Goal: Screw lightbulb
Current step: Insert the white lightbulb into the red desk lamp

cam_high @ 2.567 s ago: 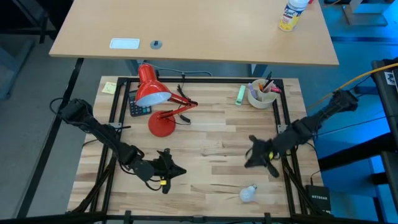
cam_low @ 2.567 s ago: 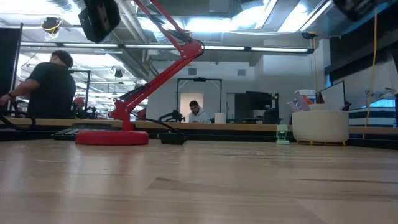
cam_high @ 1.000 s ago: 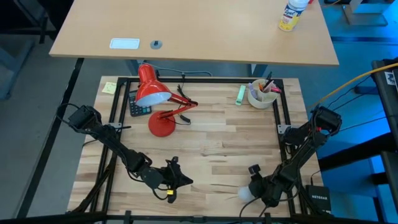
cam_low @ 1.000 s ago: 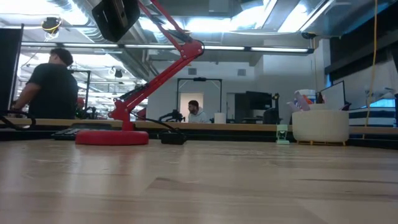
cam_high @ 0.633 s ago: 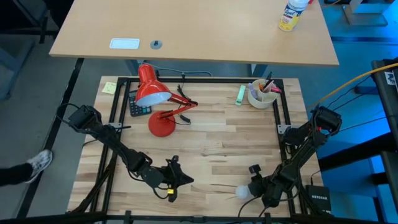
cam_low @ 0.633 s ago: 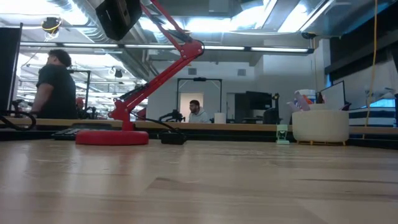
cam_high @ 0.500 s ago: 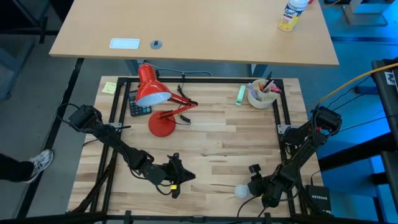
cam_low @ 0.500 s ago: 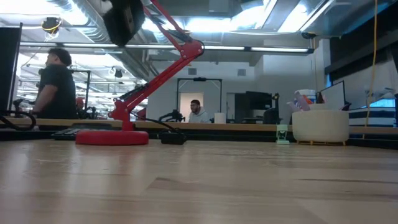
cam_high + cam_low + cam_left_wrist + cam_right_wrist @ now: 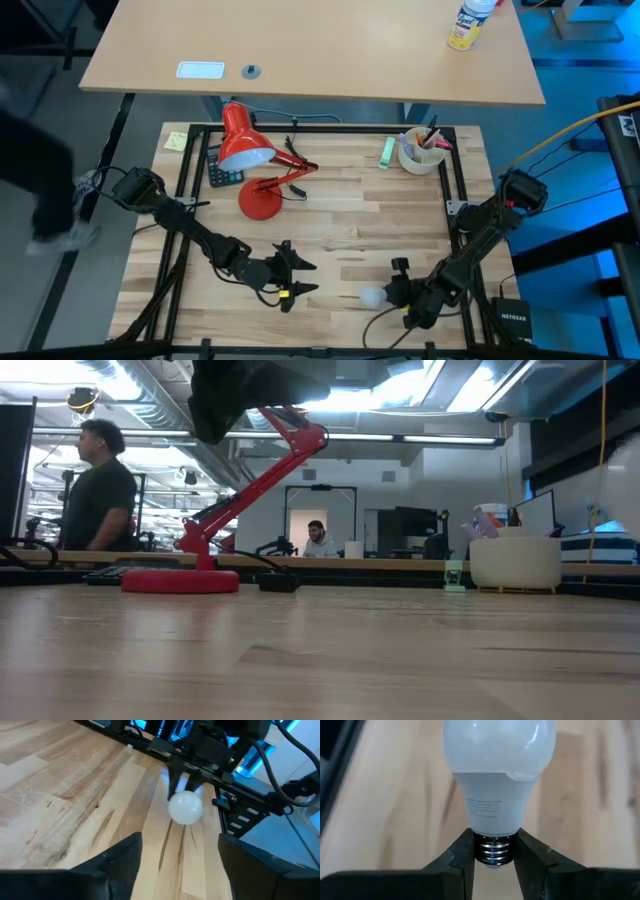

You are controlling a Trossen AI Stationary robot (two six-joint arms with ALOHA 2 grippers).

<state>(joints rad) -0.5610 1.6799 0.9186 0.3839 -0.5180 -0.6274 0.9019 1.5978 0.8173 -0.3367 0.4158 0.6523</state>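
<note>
Both tools nearer, lightbulb (image 9: 372,296) lifted.

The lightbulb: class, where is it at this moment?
The lightbulb is near the table's front edge, right of centre in the high view, held by its screw base in the right gripper, with the open left gripper facing it.

Your white frosted lightbulb (image 9: 499,775) sits with its ribbed grey screw base pinched between the right gripper's (image 9: 492,857) fingers, dome pointing away.
</note>
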